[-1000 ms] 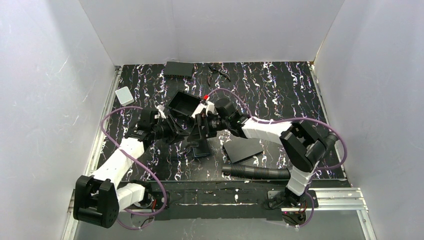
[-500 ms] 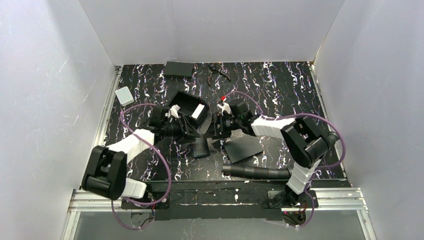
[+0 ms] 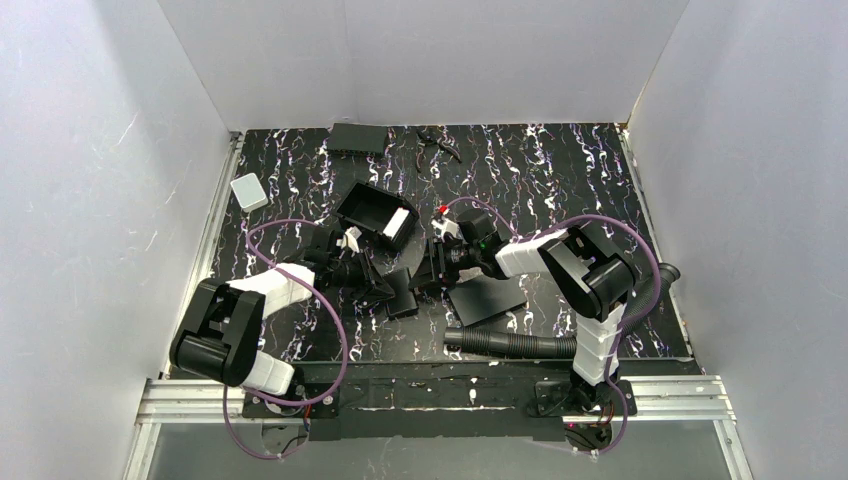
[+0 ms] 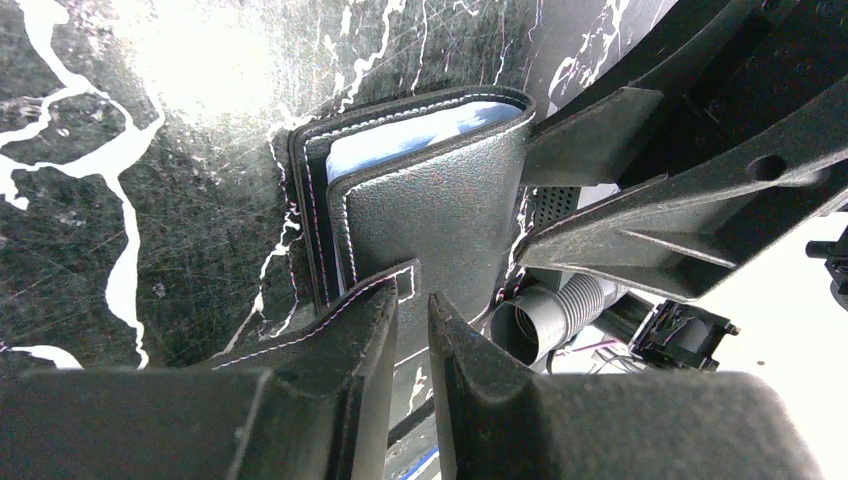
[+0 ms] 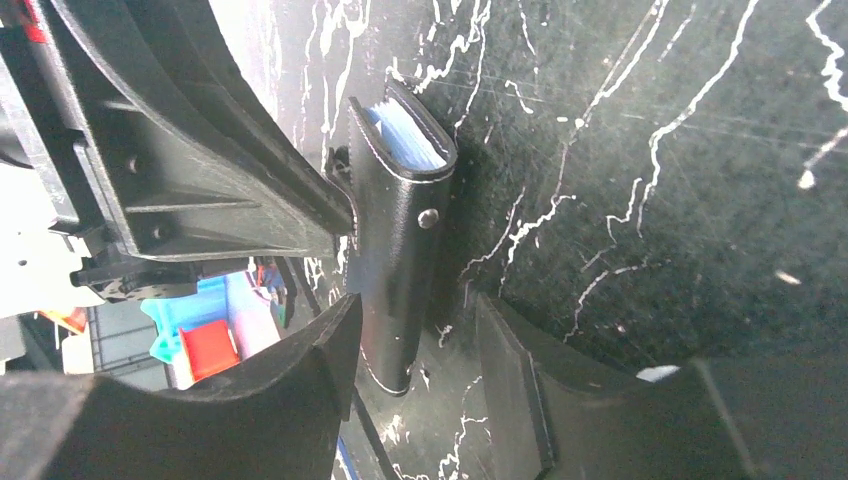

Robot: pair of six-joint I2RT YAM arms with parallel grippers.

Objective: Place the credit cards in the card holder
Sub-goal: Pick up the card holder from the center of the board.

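The black stitched card holder (image 3: 403,297) lies on the marbled table between my two grippers. Pale-blue credit cards (image 4: 420,135) sit inside it, their edges showing at its open end (image 5: 405,135). My left gripper (image 4: 412,300) is at the holder's (image 4: 430,215) near corner, its jaws a narrow gap apart with bare table showing through. A stitched flap lies against the outside of one left finger (image 4: 350,340). My right gripper (image 5: 415,320) is open and straddles the holder's (image 5: 395,250) closed end, nearer its left finger. In the top view the left gripper (image 3: 383,287) and right gripper (image 3: 428,272) flank the holder.
A matte black sheet (image 3: 486,298) lies just right of the holder, with a corrugated black hose (image 3: 510,345) in front of it. An open black box (image 3: 372,212) stands behind the grippers. A small grey box (image 3: 248,191) is far left and a flat black case (image 3: 357,137) at the back.
Both grippers have drawn back, then come down low to the holder from either side. Both pairs of jaws have narrowed, the right most.
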